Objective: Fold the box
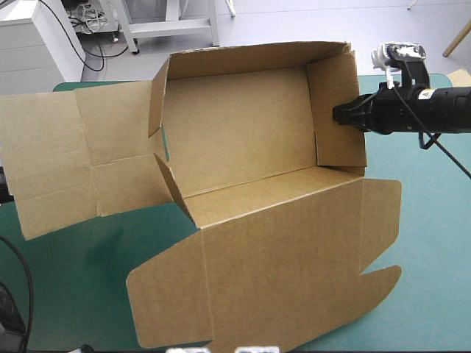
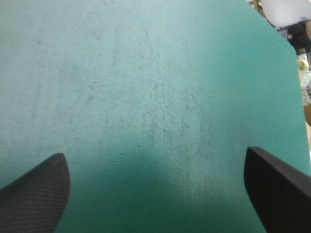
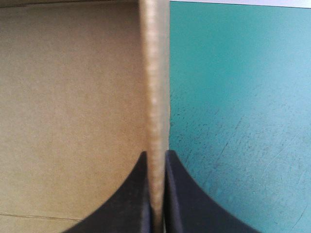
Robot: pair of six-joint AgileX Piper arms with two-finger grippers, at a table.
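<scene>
- High view: a brown cardboard box (image 1: 243, 140), cut from one sheet, lies across the middle of the teal-green table cover (image 1: 434, 220), partly raised.
- Its rectangular floor sits in the upper centre of the frame, with the far wall and the right side wall (image 1: 340, 88) standing upright.
- A short left wall leans up at the floor's left end. Beyond it, a wide creased side panel (image 1: 73, 154) is spread out above the table and reaches the left edge of the frame.
- The broad lid flap (image 1: 294, 265), with rounded ears, lies flat and fills the lower centre and lower right.
- The right gripper (image 1: 337, 114) comes in from the right edge of the frame, level with the upright right side wall, and meets it from outside.
- Right wrist view: the two black fingers are pressed almost together, pinching the wall's edge, which runs straight ahead between them. Brown board lies to one side of it and bare cover to the other.
- Left wrist view: the left gripper (image 2: 155, 154) has its black fingers spread wide apart. Only bare teal-green cover shows between and ahead of them, and the wide side panel is right above the gripper.
</scene>
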